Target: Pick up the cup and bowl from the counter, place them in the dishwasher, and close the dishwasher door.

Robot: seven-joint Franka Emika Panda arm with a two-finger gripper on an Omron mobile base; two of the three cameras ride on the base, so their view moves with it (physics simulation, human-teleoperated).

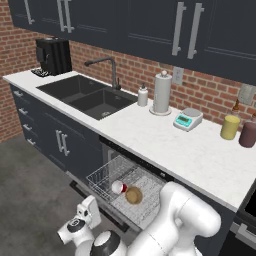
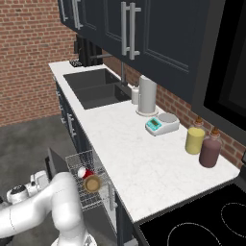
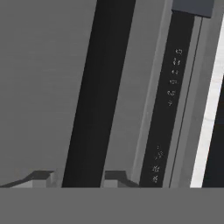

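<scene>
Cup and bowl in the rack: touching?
Touching, it seems: in the left base view the cup and bowl lie edge to edge, no gap.

A rendered home kitchen: a red brick wall [image 1: 125, 67] across the upper frame, dark navy cabinets [image 1: 150, 25] above, a long white stone-like counter [image 1: 165, 145] with a black double sink [image 1: 87, 95], and an open under-counter dishwasher [image 1: 127, 192] at lower centre.

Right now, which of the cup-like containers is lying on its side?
The red cup, tipped over in the dishwasher rack beside the bowl. The yellow cylinder and the maroon cylinder both stand upright on the counter.
</scene>
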